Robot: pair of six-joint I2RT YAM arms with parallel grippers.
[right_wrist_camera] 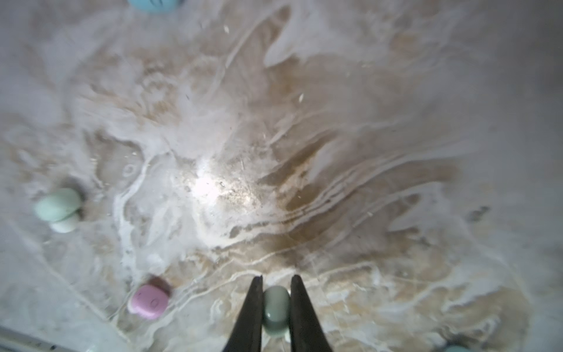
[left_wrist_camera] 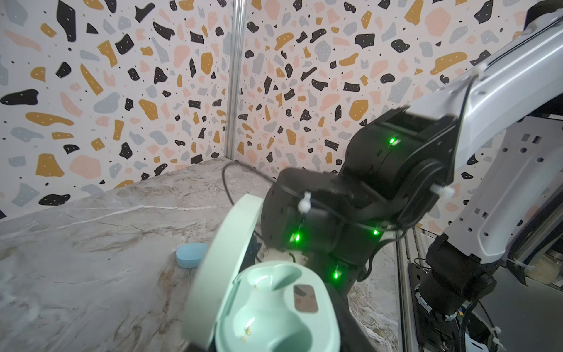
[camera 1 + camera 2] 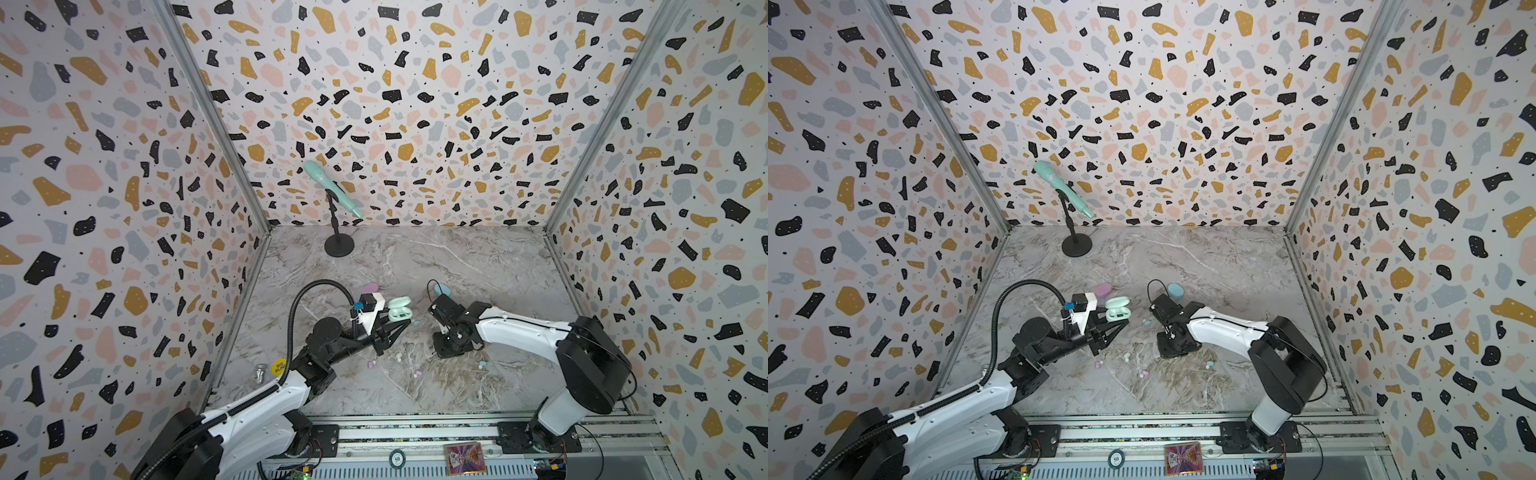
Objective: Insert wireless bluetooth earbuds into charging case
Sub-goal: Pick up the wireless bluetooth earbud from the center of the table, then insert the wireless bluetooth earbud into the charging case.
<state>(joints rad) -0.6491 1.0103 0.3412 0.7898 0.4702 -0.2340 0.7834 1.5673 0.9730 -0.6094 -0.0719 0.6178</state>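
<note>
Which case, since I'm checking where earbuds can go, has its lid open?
The mint case: its lid stands up, showing two empty sockets. The pink case and the blue case lie shut on the table.

Mint case (image 3: 400, 309), marbled table (image 3: 457, 266), terrazzo walls (image 3: 415, 104)

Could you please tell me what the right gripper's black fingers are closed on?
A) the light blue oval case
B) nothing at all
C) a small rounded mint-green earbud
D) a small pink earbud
C: in the right wrist view the right gripper has a black finger on either side of a small rounded mint-green plastic earbud, while the small pink plastic earbud lies apart on the marble-patterned table.
</note>
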